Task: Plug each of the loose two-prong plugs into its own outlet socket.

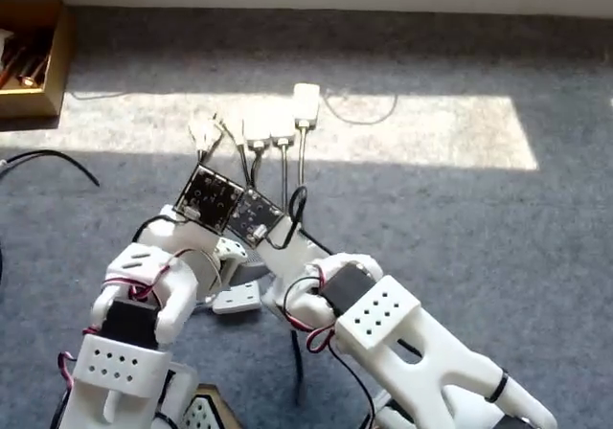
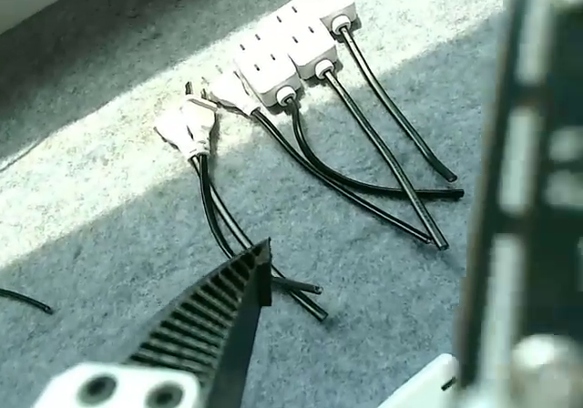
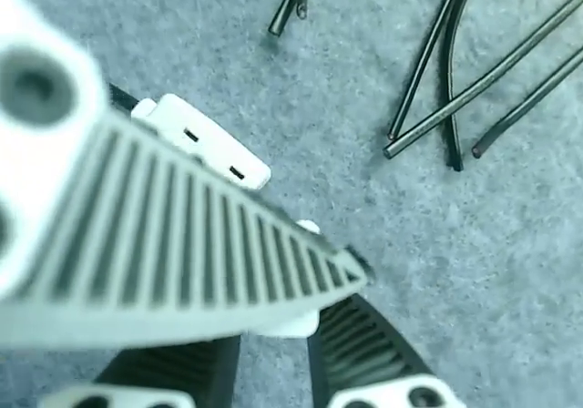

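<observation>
Right hand (image 3: 342, 291) sits at a white outlet socket (image 3: 202, 146) on grey carpet (image 3: 446, 244); its opening cannot be told.

Carpet (image 1: 498, 237) rough matt cloth; outlet sockets (image 2: 273, 62) smooth plastic; cords (image 2: 380, 153) glossy rubbery sheath.

high view looks down from above the arms (image 1: 383, 324); left wrist view, low, faces the same outlet sockets (image 2: 290, 48); right wrist view hugs the carpet (image 3: 474, 262).

White outlet socket (image 3: 205, 144) lies on carpet (image 3: 364, 89) near black cords (image 3: 483, 75).
</observation>
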Robot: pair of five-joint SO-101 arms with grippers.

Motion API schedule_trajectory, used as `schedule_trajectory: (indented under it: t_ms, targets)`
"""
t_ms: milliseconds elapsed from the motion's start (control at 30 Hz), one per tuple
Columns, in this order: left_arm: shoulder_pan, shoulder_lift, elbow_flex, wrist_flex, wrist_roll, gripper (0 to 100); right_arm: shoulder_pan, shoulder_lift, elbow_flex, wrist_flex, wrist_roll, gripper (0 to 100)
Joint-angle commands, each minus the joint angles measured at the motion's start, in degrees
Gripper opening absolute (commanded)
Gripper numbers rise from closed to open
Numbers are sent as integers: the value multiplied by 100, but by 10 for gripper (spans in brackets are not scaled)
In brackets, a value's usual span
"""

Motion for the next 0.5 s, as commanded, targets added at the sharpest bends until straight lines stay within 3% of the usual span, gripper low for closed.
schedule_trajectory:
  t_ms: [0,300,467]
  targets:
    - [-541,4,224,-484,-35,421,365,-215,-681,576,255,6]
    - [-752,-13,620,-615,-264,421,646,-207,-1640,1429,422,6]
    - [-752,-13,576,-624,-255,421,655,-189,-1587,1411,387,6]
